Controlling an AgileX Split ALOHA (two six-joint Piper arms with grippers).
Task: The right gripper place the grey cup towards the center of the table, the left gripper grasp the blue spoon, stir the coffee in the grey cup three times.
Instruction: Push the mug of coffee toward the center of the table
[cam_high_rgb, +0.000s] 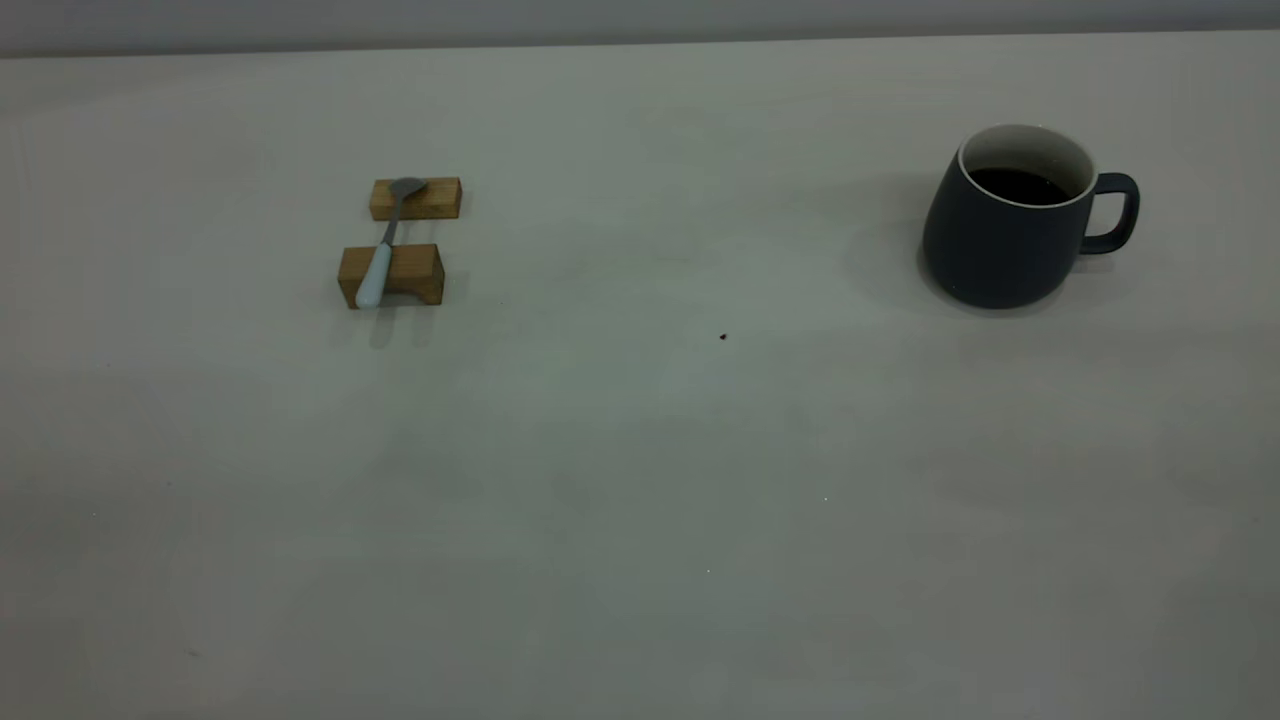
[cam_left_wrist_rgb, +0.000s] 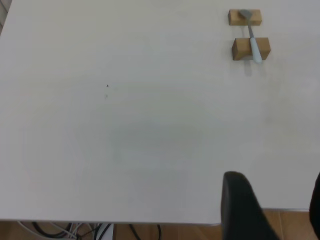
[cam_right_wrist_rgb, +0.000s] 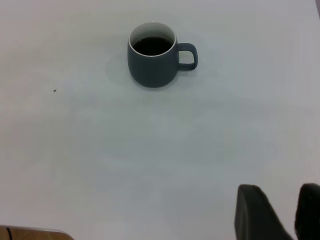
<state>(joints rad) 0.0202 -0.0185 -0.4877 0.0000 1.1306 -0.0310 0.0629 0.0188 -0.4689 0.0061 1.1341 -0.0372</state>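
The grey cup (cam_high_rgb: 1005, 235) stands upright at 2 o'clock on the table (cam_high_rgb: 640, 480), handle toward 3 o'clock, containing the coffee (cam_high_rgb: 1017, 185). The blue spoon (cam_high_rgb: 385, 245) bridges two wooden blocks (cam_high_rgb: 392, 275) at 10 o'clock. Left gripper (cam_left_wrist_rgb: 272, 207): fingers parted, empty. Right gripper (cam_right_wrist_rgb: 280, 212): narrow gap, empty.

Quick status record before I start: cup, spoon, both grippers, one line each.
cup: grey cup upright at the table's right side, handle pointing right, coffee inside
spoon: blue spoon lying across two wooden blocks at left
left gripper: near the table edge, far from spoon, fingers apart
right gripper: away from cup, holding nothing
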